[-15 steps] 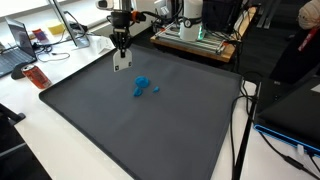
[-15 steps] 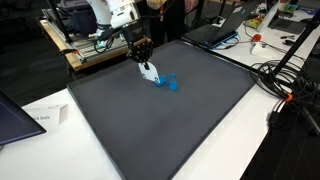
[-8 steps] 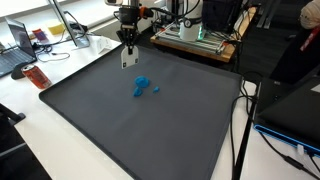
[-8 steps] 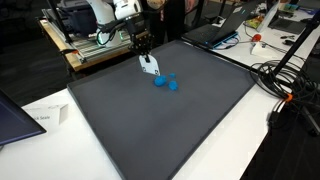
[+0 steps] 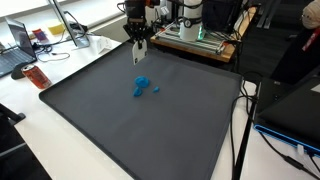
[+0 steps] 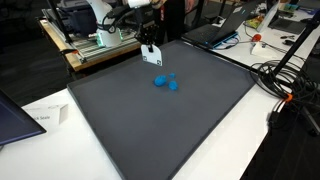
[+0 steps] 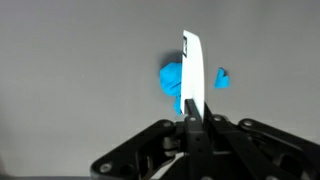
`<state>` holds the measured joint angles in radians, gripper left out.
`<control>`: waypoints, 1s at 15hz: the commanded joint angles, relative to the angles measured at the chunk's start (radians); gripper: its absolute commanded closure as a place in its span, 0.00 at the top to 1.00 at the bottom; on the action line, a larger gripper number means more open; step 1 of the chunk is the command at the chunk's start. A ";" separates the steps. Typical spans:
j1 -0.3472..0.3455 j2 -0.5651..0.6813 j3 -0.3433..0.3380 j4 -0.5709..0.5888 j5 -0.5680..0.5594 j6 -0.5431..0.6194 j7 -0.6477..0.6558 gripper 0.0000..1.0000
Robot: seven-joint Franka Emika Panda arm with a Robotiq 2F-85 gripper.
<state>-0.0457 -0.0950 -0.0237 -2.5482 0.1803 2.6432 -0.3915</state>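
Observation:
My gripper point(image 5: 139, 43) is shut on a thin white card-like piece point(image 5: 139, 53) that hangs down from the jaws. It also shows in an exterior view point(image 6: 155, 58). In the wrist view the white piece point(image 7: 192, 70) sticks out edge-on from the shut jaws point(image 7: 192, 118). I hold it in the air above the far part of the dark grey mat point(image 5: 140, 120). A blue object point(image 5: 141, 86) with two small blue bits point(image 5: 156, 88) beside it lies on the mat below and in front of the gripper. It also shows in the wrist view point(image 7: 174, 82).
The mat point(image 6: 150, 120) covers most of the table. A laptop point(image 5: 18, 45) and a red item point(image 5: 36, 76) sit on the white desk beside it. Equipment racks point(image 5: 200, 40) stand behind. Cables point(image 6: 285, 75) lie along the mat's edge.
My gripper has risen and moved toward the far edge of the mat with the white piece in it. The blue object has not moved.

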 commanded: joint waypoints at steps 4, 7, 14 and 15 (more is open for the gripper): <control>0.043 -0.026 -0.003 0.118 -0.019 -0.239 0.079 0.04; 0.058 -0.025 0.001 0.157 -0.012 -0.273 0.078 0.04; 0.058 0.019 0.012 0.152 -0.034 -0.188 0.132 0.01; 0.056 0.029 0.014 0.146 -0.043 -0.158 0.147 0.01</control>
<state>0.0067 -0.0990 -0.0157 -2.3950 0.1649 2.4151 -0.2983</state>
